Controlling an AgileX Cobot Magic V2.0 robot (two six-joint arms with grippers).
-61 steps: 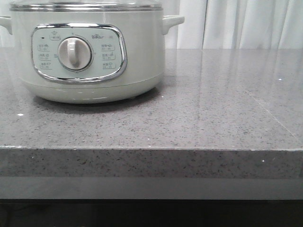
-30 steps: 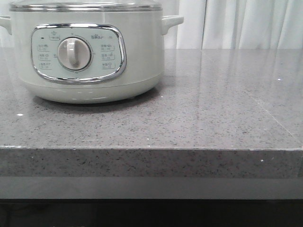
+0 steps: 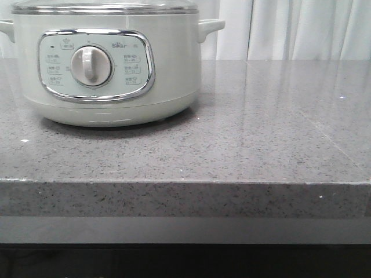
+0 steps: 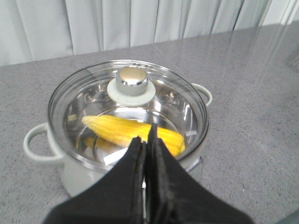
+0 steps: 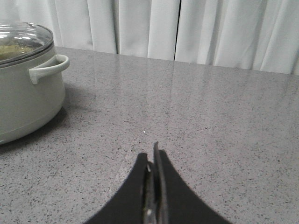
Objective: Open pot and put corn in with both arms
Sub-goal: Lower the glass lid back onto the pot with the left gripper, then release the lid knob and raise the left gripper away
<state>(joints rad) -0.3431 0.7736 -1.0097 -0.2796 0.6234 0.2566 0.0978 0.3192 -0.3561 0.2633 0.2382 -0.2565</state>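
The corn (image 4: 133, 132) lies inside the pot (image 3: 107, 69) under the glass lid (image 4: 128, 100), on the left of the counter (image 3: 261, 133). The left gripper (image 4: 148, 140) and the right gripper (image 5: 153, 161) each have their jaws closed on nothing.
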